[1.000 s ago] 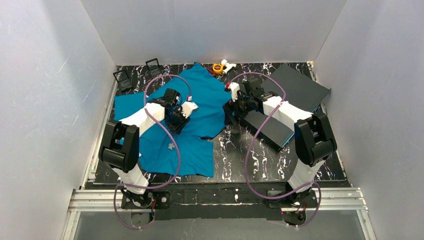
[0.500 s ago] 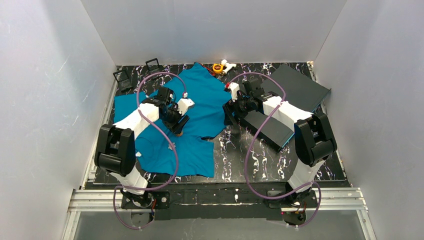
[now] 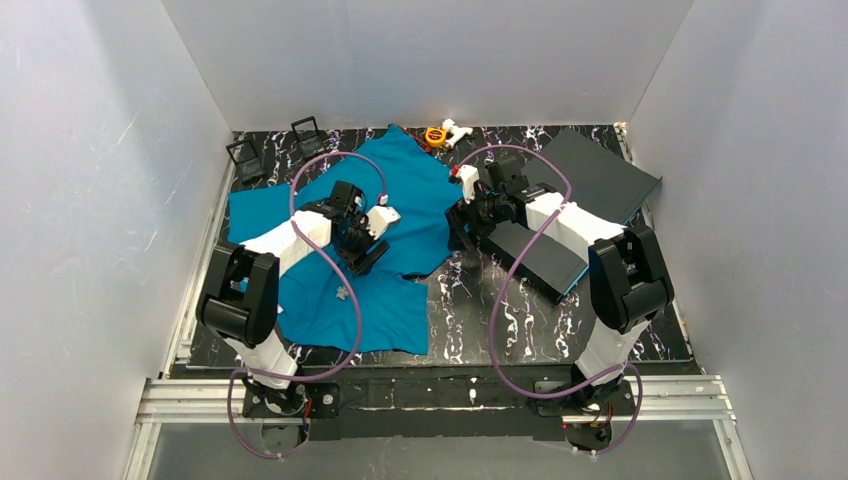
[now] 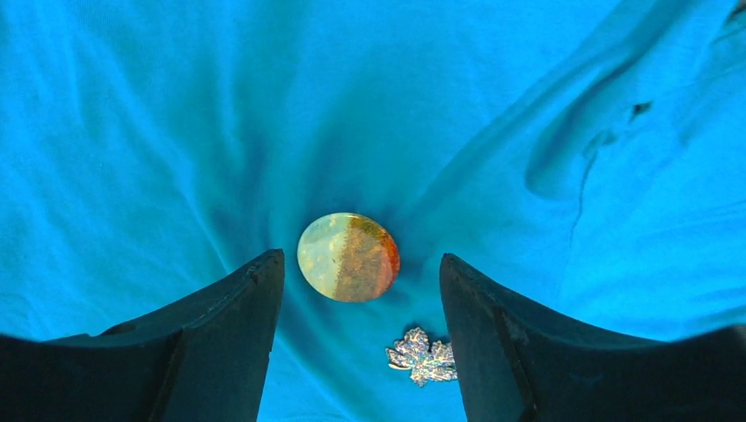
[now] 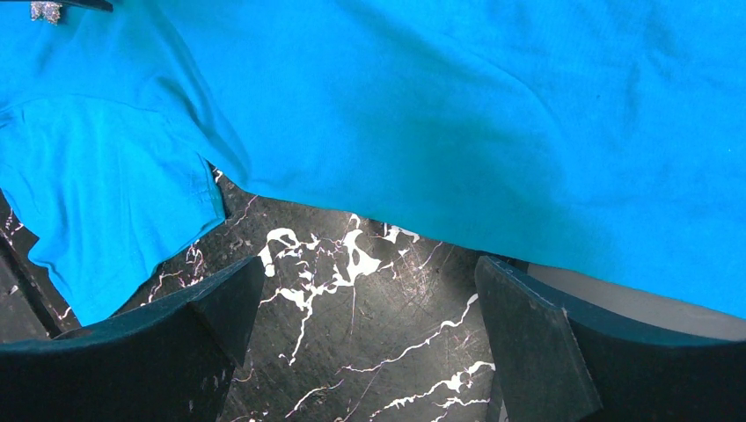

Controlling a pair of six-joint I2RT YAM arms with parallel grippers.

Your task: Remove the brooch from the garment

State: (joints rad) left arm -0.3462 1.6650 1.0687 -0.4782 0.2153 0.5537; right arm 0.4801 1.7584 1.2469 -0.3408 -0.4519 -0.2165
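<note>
Amber-green oval brooch (image 4: pixel 348 257) is pinned on garment (image 4: pixel 176 105), cloth puckered round it. It is framed btwn spread, empty fingers of left gripper (image 4: pixel 358 259), long axis approx. across gap. Silver leaf pin (image 4: pixel 422 356) sits just beside brooch. Right gripper (image 5: pixel 367 264), likewise spread and empty, is parked well apart from brooch.
</note>
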